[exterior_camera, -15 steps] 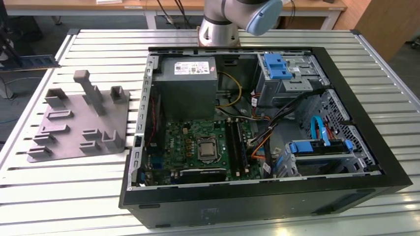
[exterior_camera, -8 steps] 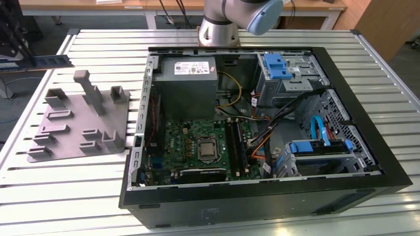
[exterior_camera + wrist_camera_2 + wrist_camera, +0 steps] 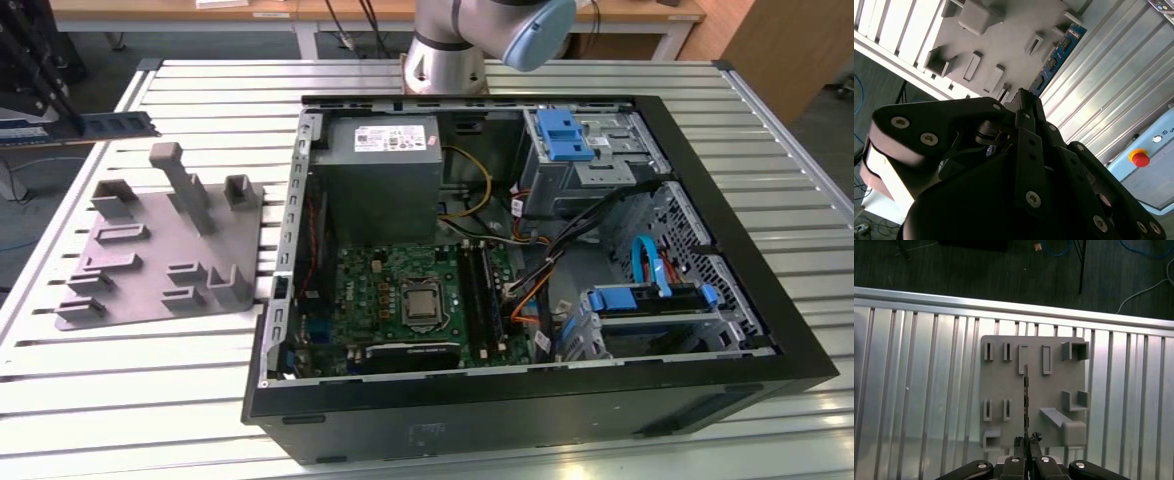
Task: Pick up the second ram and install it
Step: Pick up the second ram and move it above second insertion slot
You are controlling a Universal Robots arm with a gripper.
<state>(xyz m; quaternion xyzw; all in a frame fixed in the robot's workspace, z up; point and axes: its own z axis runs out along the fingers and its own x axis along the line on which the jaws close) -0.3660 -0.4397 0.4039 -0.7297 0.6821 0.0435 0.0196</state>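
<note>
Below, worktop [image 3: 134,400]: slatted metal; a grey holder plate [image 3: 160,260] and an open computer case [image 3: 534,430] are carried on it.
Room: dark floor [image 3: 954,265] is seen past the worktop's edge.
Hand [image 3: 1026,442]: closed on the ram.
Ram [image 3: 1025,400]: held on edge near its middle over the plate, well apart from the case.
Edges: the plate is set near the exterior view's left edge.
Open room: bare slats are left between plate and case.
</note>
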